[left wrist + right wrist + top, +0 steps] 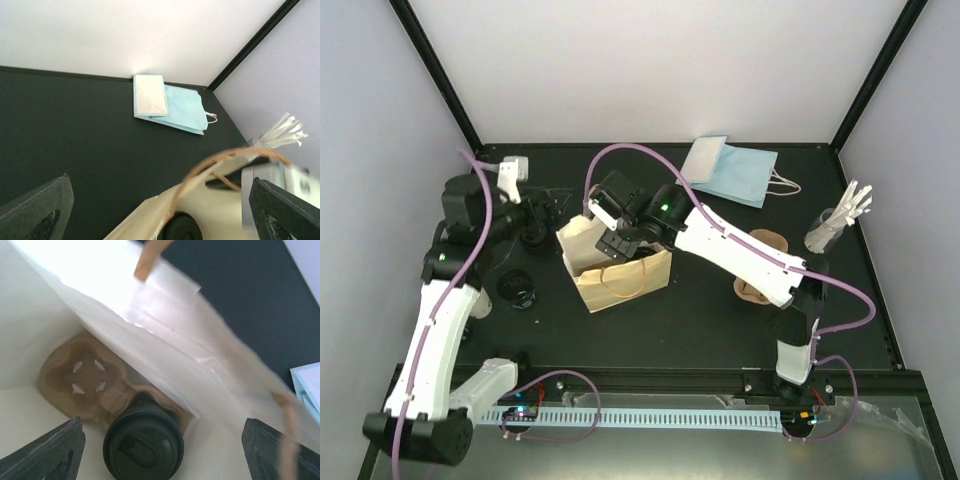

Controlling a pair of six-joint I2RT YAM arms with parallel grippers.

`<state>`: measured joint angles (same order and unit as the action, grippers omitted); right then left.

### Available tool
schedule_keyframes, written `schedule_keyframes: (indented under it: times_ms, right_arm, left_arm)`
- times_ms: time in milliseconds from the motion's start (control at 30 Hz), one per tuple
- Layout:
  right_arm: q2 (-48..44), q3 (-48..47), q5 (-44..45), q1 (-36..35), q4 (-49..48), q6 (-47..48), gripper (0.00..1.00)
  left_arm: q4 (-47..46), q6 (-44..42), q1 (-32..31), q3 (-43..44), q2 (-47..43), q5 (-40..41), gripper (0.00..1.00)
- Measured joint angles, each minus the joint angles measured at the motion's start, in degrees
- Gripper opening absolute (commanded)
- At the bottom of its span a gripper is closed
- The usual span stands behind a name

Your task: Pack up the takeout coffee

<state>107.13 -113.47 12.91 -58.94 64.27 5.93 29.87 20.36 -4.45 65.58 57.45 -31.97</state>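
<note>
The takeout coffee [143,445], a cup seen from above by its round black lid, stands inside the tan paper bag [620,272] in one pocket of a brown pulp carrier [82,375]. My right gripper [160,455] hangs open in the bag's mouth, above the lid, with a finger on either side and not touching it. In the top view the right gripper [613,243] sits over the bag's top. My left gripper [533,232] is open just left of the bag. The bag's rim and a brown handle [220,162] lie ahead of it.
A light blue bag [730,170] lies flat at the back. A cup of white stirrers [835,225] stands at the far right. Another brown carrier [765,262] lies under the right arm. A loose black lid [516,291] sits on the black table [700,320] at the left.
</note>
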Motion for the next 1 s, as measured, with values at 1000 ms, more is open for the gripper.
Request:
schedule_keyframes:
  times_ms: [1000]
  right_arm:
    - [-22.58,18.82,18.29,0.04,-13.81,-0.20,1.00]
  left_arm:
    - [2.64,-8.04,-1.05,-11.39,-7.63,-2.78,0.99]
